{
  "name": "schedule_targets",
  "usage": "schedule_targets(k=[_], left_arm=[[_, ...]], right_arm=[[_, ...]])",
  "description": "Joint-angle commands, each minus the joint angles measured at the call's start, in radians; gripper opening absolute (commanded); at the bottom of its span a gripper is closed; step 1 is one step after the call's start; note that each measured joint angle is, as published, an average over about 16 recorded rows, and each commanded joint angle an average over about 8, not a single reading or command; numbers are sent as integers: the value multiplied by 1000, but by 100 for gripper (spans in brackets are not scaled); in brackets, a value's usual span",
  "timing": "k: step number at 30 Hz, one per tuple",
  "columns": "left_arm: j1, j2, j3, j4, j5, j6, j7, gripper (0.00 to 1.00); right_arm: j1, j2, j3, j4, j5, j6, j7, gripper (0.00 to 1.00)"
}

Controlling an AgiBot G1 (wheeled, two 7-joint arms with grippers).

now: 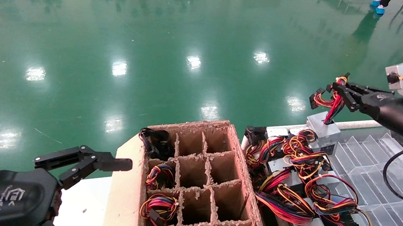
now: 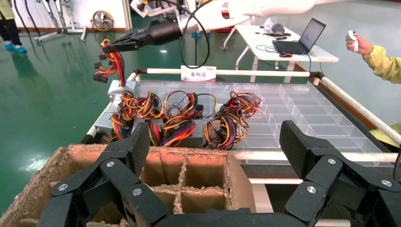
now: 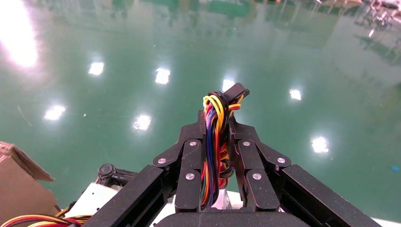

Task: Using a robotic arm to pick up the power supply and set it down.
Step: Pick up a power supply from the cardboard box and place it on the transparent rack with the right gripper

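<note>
Over on the left, the left gripper (image 1: 88, 163) hangs with its fingers spread wide and nothing in them, just beside the brown cardboard divider box (image 1: 196, 184), which has coiled wire bundles (image 1: 158, 206) in several of its cells. To the right of the box, more power supplies (image 1: 288, 191) lie tangled together in a clear partitioned tray (image 1: 380, 170). At the far right, the right gripper (image 1: 338, 90) is clamped tight on the coloured wires (image 3: 215, 142) of the power supply (image 1: 324, 128), whose silver box dangles below it at the tray's far edge.
</note>
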Motion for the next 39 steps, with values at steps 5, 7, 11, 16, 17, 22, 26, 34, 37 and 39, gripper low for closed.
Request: schedule_targets(k=[5,7,11,16,17,22,26,34,37,39], left_arm=[[0,0,0,0,0,0,0,100],[0,0,0,0,0,0,0,100],[0,0,0,0,0,0,0,100],[0,0,0,0,0,0,0,100],[0,0,0,0,0,0,0,100],[0,0,0,0,0,0,0,100],[0,0,0,0,0,0,0,100],[0,0,1,0,0,0,0,100],[0,0,1,0,0,0,0,100],[0,0,1,0,0,0,0,100]], right_arm=[[-37,3,27,-10,39,3,25,0],[-54,6,41,-13,59,-1,35,0],[-95,9,73,-19,103,-9,55,0],[-146,5,116,-22,166,-10,76,0],[-155,4,126,-21,179,-9,79,0],[-194,-14,182,-15,260,0,91,0],[-217,-29,223,-4,320,16,81,0],[-242,-46,269,21,387,42,19,0],[-248,-56,273,25,393,48,-3,0],[-252,-64,275,26,395,53,-14,0]])
